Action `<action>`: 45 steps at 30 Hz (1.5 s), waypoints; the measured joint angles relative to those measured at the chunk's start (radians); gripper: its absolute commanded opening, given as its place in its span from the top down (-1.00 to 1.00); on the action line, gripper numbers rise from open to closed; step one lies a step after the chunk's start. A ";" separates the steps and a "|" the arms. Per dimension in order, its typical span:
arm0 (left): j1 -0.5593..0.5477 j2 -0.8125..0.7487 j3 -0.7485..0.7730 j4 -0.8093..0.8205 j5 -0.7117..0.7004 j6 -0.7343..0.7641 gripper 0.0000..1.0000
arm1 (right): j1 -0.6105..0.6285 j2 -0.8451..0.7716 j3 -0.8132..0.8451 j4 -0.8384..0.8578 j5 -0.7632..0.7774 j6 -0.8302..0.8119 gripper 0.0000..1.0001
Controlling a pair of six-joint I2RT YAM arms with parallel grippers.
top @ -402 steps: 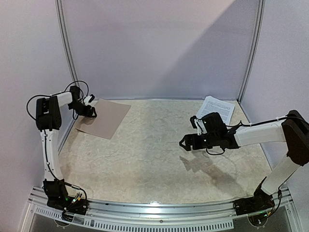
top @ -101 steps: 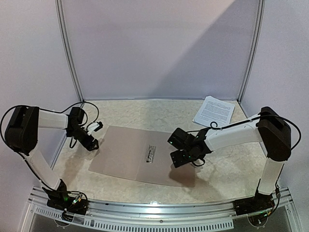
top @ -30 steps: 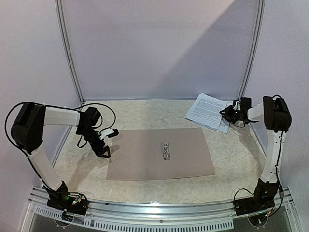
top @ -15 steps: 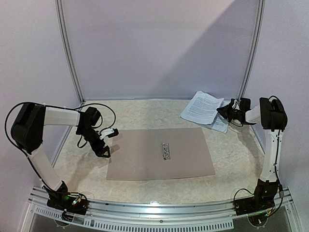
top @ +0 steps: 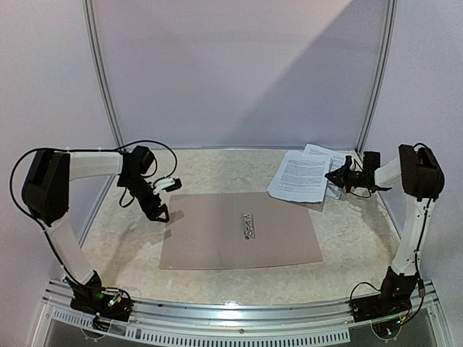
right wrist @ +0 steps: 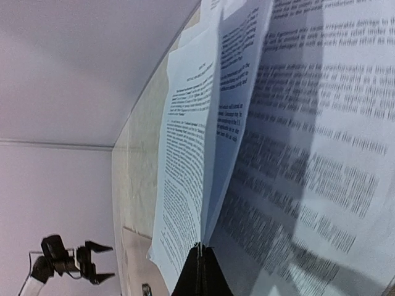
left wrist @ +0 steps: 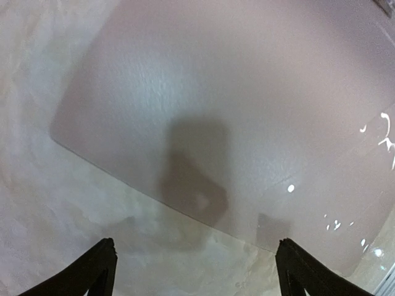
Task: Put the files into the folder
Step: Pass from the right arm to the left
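Observation:
The tan folder (top: pixel 239 228) lies open and flat in the middle of the table, a metal fastener at its middle fold. White printed files (top: pixel 300 177) fan out at the back right, their near corner over the folder's far right corner. My right gripper (top: pixel 336 176) is shut on the right edge of a few sheets. In the right wrist view the jaws (right wrist: pixel 199 250) pinch the edge of the files (right wrist: pixel 185 166), which stand apart from the sheets (right wrist: pixel 308 154) lying below. My left gripper (top: pixel 160 209) hangs open over the folder's far left corner; the folder (left wrist: pixel 247 111) shows beyond its fingertips (left wrist: pixel 102 266).
Pale walls and metal posts (top: pixel 371 79) close in the back and the sides, and the right post stands close behind the files. The marbled tabletop (top: pixel 217 170) shows round the folder. A metal rail (top: pixel 239 318) with both arm bases runs along the near edge.
My right gripper has shut on the files and pulled the top sheets left, onto the folder's far right corner. The left gripper has moved a little back along the folder's left edge, still open.

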 measured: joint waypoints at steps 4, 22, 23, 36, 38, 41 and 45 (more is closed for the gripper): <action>-0.052 0.083 0.208 -0.050 0.012 -0.013 -0.78 | 0.001 -0.193 -0.136 -0.137 -0.029 -0.114 1.00; -0.850 0.507 0.829 -0.005 -0.269 0.230 -0.79 | 0.001 -0.480 -0.390 -0.523 -0.122 -0.289 1.00; -0.867 0.514 0.819 0.005 -0.277 0.241 -0.72 | 0.001 -0.481 -0.391 -0.529 -0.122 -0.295 1.00; -0.893 0.559 0.746 0.072 -0.359 0.398 -0.19 | 0.001 -0.481 -0.398 -0.587 -0.120 -0.346 1.00; -0.893 0.569 0.746 0.068 -0.348 0.406 -0.12 | 0.001 -0.481 -0.398 -0.588 -0.120 -0.348 1.00; -0.894 0.571 0.746 0.068 -0.336 0.414 0.13 | 0.001 -0.479 -0.398 -0.589 -0.120 -0.349 1.00; -0.894 0.579 0.752 0.063 -0.335 0.423 0.19 | 0.001 -0.475 -0.398 -0.589 -0.120 -0.350 1.00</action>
